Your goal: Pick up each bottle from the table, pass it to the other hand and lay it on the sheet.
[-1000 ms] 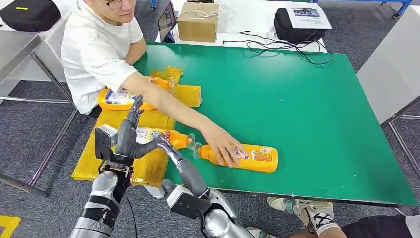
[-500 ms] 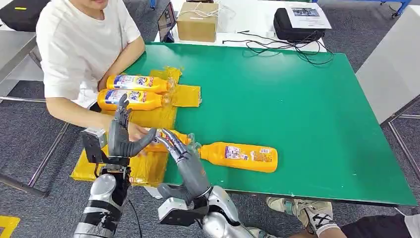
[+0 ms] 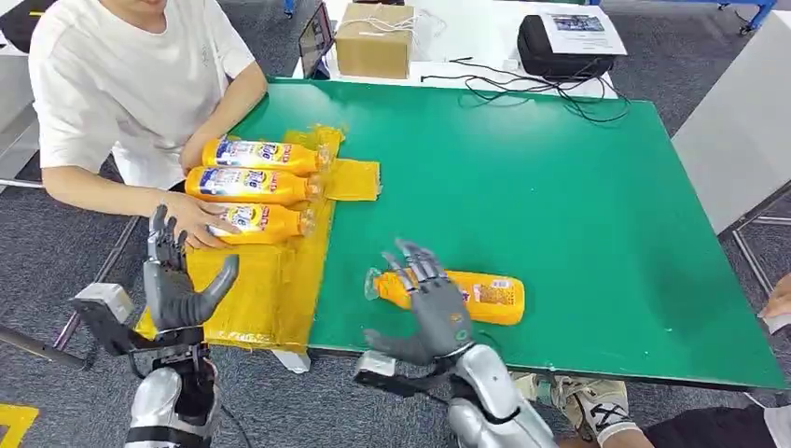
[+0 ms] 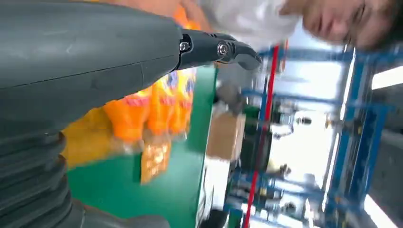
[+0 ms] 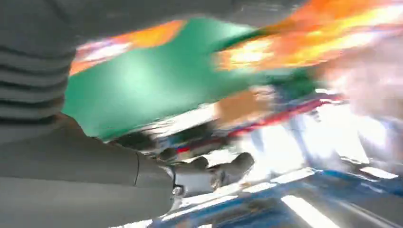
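Observation:
One orange bottle [image 3: 476, 296] lies on its side on the green table [image 3: 522, 177], near the front edge. My right hand [image 3: 429, 303] hovers over its neck end with fingers spread, holding nothing. Three more orange bottles [image 3: 247, 185] lie side by side on the yellow sheet [image 3: 270, 280]. A person's hand [image 3: 198, 220] rests on the nearest of them [image 3: 266, 223]. My left hand [image 3: 177, 280] stands upright and empty at the sheet's left edge, fingers apart. The left wrist view shows the bottles [image 4: 157, 104] blurred beyond my thumb.
A person in a white shirt [image 3: 121, 84] sits at the table's left side, close to my left arm. A cardboard box [image 3: 373, 39], a black bag [image 3: 560, 47] and cables [image 3: 532, 89] lie on the white table behind. Another person's shoe [image 3: 583, 397] shows under the front edge.
The bottle lying between my hands now lies on the sheet under the person's hand. My left hand drew back and left, empty. My right hand swung right over the bottle on the table.

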